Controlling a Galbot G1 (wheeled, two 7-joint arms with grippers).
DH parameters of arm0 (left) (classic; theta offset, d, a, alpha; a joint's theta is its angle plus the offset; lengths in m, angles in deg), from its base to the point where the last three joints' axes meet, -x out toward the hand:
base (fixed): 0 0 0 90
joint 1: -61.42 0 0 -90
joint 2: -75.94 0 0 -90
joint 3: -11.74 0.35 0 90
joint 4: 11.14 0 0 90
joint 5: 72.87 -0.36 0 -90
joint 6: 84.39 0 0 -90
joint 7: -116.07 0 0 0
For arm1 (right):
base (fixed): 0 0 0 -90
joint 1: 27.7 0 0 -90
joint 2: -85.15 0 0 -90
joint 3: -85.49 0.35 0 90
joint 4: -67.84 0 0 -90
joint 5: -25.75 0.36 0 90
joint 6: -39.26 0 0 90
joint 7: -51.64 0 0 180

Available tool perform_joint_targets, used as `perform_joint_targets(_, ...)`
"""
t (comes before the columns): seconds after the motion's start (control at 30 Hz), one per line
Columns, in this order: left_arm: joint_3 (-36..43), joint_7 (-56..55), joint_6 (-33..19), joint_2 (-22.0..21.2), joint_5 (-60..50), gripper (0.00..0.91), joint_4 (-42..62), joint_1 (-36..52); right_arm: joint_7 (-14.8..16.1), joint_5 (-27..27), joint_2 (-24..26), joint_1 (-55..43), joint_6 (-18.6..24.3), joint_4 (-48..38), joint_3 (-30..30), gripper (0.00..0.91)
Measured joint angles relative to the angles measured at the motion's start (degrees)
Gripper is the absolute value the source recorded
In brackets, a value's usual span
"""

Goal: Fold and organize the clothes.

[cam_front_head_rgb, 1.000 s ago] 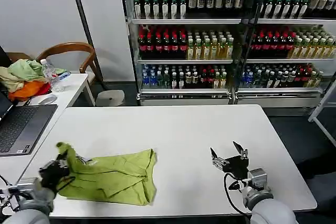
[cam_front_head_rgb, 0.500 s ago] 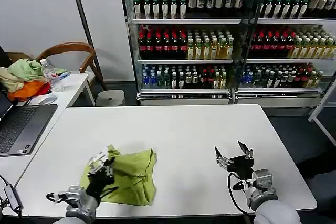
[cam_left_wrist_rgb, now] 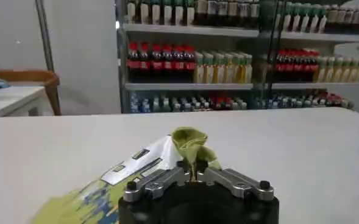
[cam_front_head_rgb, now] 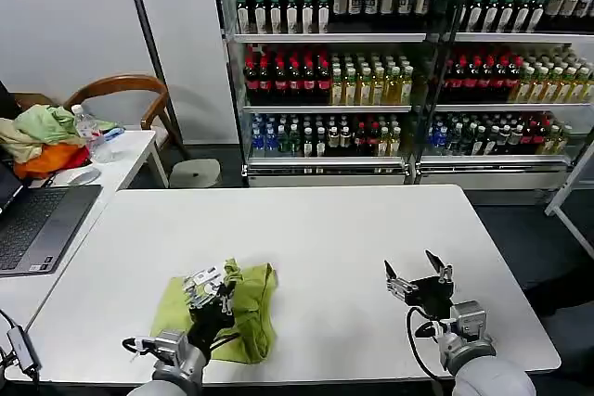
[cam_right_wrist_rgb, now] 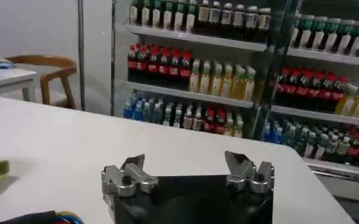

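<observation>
1. The lime yellow-green cotton T-shirt (cam_front_head_rgb: 227,314) lies bunched on the near left part of the white rectangular table (cam_front_head_rgb: 316,238), already doubled over into a compact wad.
2. Your left gripper (cam_front_head_rgb: 212,287) is clenched on a raised peak of that shirt; in the left wrist view, cloth (cam_left_wrist_rgb: 191,143) pokes up between the closed jaws.
3. Judgement: you're mid-fold, carrying one edge across. Carry the pinched edge low and level to the right, onto the rest of the shirt, so the layer lands flat rather than rolling.
4. Release only once the cloth is resting on the layer below; letting go high probably leaves a hump.
5. Your right gripper (cam_front_head_rgb: 419,283) hovers over bare table to the right, well apart from the shirt, jaws spread and holding nothing. You could use it to pin the far hem, if reach allows.
6. Hard to tell: which part of the shirt you're gripping (sleeve, hem or corner). The left arm also covers the shirt's near edge.
7. How many layers are in the pinch isn't readable.
</observation>
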Motion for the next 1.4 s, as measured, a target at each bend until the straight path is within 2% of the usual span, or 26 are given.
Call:
perform_joint_targets(0.3, 2.4, -0.3, 0.8, -0.9, -0.6, 0.04, 2.3, 2.3, 0.0, -0.1, -0.3, -0.3, -0.1, 0.0, -0.3, 0.907)
perform_joint_targets(0.33, 2.7, -0.4, 0.9, -1.0, -0.6, 0.907, 2.6, 2.6, 0.0, -0.1, -0.3, -0.3, -0.1, 0.0, -0.3, 0.907)
perform_joint_targets(0.6, 4.8, -1.7, 0.7, -1.9, -0.2, 0.907, 4.6, 4.0, 0.0, -0.2, -0.3, -0.5, -0.1, 0.2, -0.3, 0.907)
perform_joint_targets(0.97, 5.0, 0.3, -3.6, -1.5, 2.6, 0.907, 1.4, 2.1, 0.1, -0.4, -0.9, -1.9, -0.1, -0.7, -1.7, 0.907)
perform_joint_targets(1.2, -1.2, 0.9, -4.4, 0.9, 6.5, 0.907, -3.1, -0.5, 0.1, -0.4, -1.2, -3.6, 0.0, -1.1, -3.2, 0.907)
perform_joint_targets(1.4, -8.9, -0.4, -2.5, 3.4, 11.4, 0.907, -3.3, -2.9, 0.2, -0.4, -1.5, -4.9, 0.2, -1.4, -4.1, 0.907)
